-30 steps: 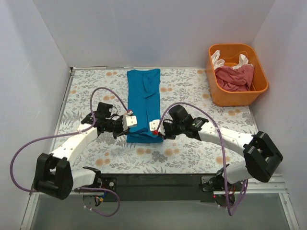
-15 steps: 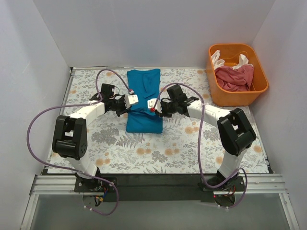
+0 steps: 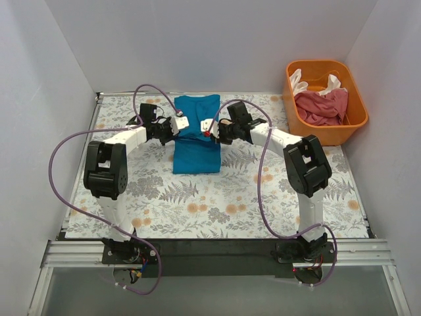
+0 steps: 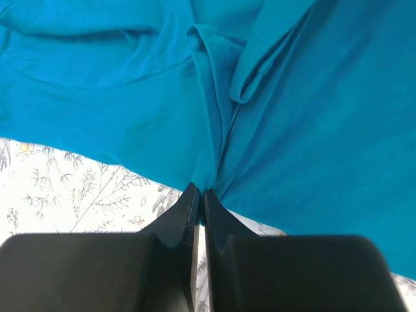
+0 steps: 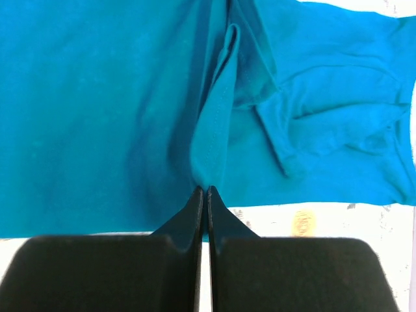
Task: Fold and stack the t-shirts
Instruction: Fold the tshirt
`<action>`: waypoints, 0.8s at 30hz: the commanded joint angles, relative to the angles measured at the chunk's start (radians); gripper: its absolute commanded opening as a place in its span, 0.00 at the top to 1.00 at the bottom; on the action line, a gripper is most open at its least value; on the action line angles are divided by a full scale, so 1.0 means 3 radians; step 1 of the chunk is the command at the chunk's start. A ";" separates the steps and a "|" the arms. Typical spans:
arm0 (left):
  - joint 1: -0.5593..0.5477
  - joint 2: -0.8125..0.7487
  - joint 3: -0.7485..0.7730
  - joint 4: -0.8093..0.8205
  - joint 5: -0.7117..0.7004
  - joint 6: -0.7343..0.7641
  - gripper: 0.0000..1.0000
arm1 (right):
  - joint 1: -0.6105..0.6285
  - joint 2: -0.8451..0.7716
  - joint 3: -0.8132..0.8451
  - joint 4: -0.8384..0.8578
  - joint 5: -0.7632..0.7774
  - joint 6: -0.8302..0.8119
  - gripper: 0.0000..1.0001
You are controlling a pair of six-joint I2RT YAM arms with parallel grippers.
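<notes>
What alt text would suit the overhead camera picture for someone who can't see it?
Two robot arms reach across a floral table, the left gripper and right gripper each pinching one side of a folded teal t-shirt. An orange tub, far right, holds a pink-red t-shirt and cream-white t-shirt.

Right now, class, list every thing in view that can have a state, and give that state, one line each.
teal t-shirt: folded to a narrow strip on the table, pinched at both side edges
left gripper: shut on the shirt's left edge
right gripper: shut on the shirt's right edge
pink-red t-shirt: crumpled, unfolded, in the tub
cream-white t-shirt: crumpled, unfolded, in the tub
orange tub: upright, holding two shirts
</notes>
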 commanded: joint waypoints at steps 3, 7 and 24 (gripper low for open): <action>0.0052 0.0170 0.0278 0.0104 -0.0081 0.0061 1.00 | -0.0046 0.0175 0.0291 -0.0012 -0.0040 -0.0087 0.99; 0.0072 0.0262 0.0349 0.0114 -0.0153 0.0066 1.00 | -0.0046 0.0278 0.0383 -0.0007 -0.0015 -0.0088 0.99; 0.0251 -0.0606 -0.0222 0.0124 -0.0118 -0.0603 0.55 | -0.0117 -0.0473 0.0036 -0.0114 -0.0112 0.0397 0.56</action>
